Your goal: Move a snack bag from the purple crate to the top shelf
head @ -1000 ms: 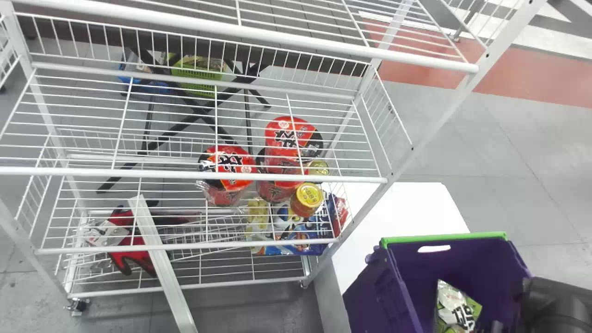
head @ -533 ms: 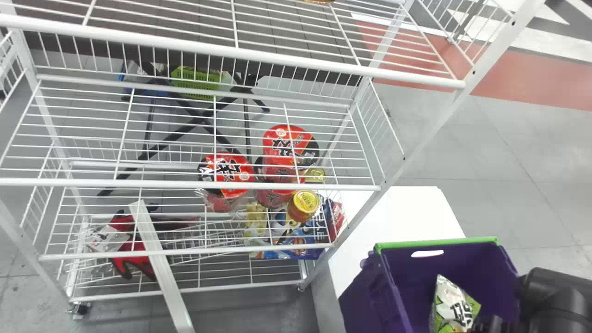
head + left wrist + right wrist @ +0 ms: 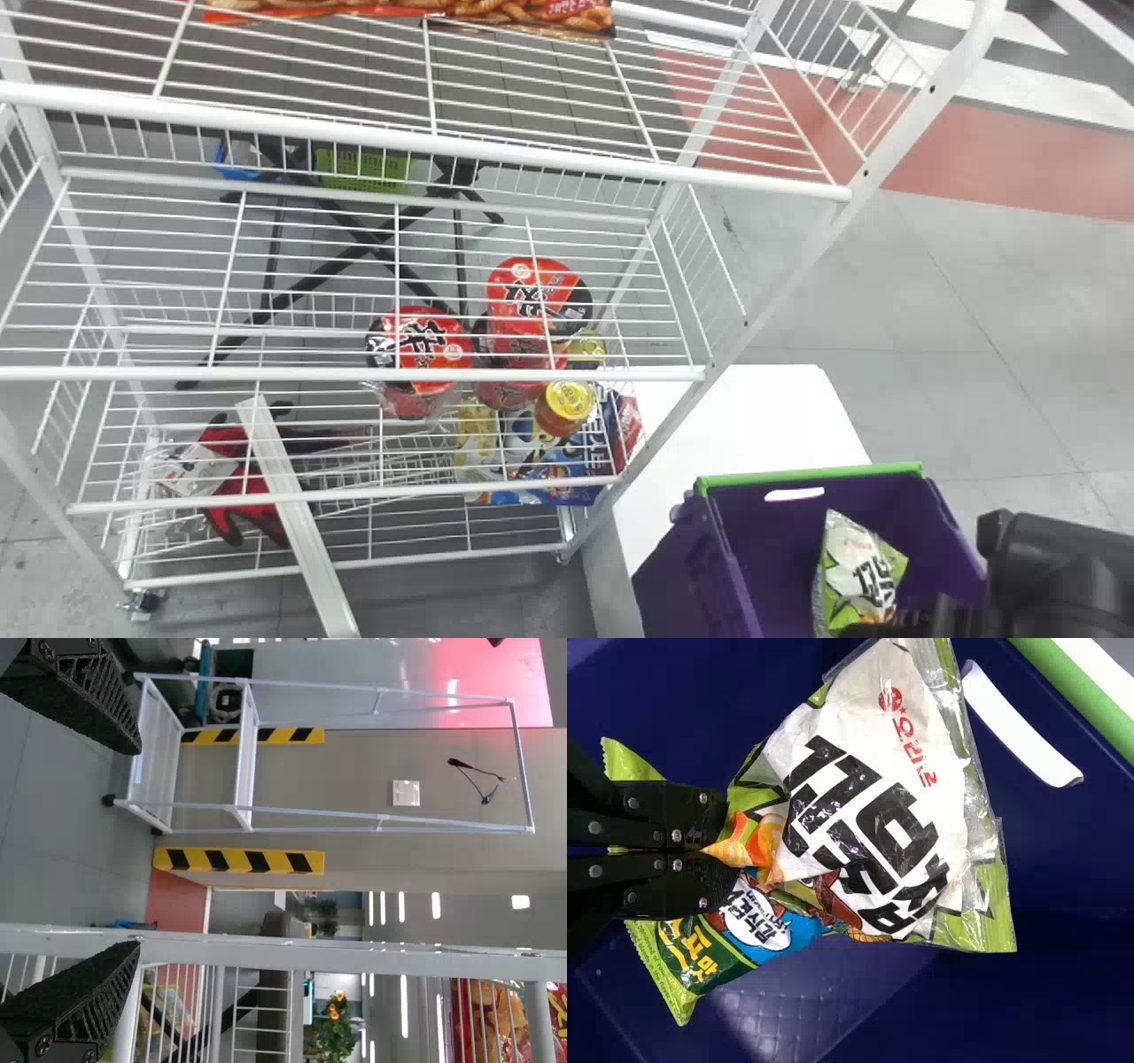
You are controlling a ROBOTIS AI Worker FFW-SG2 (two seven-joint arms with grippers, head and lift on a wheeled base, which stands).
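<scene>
In the head view my right gripper (image 3: 921, 616) is low inside the purple crate (image 3: 749, 571), beside a white-and-green snack bag (image 3: 858, 571). The right wrist view has my right gripper (image 3: 718, 850) shut on a corner of that snack bag (image 3: 868, 806); a second green-and-blue bag (image 3: 735, 939) lies behind the fingers, partly covered. The highest shelf in the head view (image 3: 523, 89) carries an orange snack bag (image 3: 478, 11) at the rear. My left gripper (image 3: 138, 847) stands open beside the white rack (image 3: 266, 948), nothing between its fingers.
Red noodle packs (image 3: 421, 350) and a yellow-lidded jar (image 3: 565, 406) sit on lower shelves. Red gloves (image 3: 235, 483) lie at lower left, near a slanting white bar (image 3: 297, 514). The rack's slanted right post (image 3: 797, 266) stands between shelves and crate, which adjoins a white table (image 3: 753, 416).
The head view has shifted, so the upper shelf sits lower in it and the orange bag has come into sight. More of the white-and-green bag shows above the crate's front part.
</scene>
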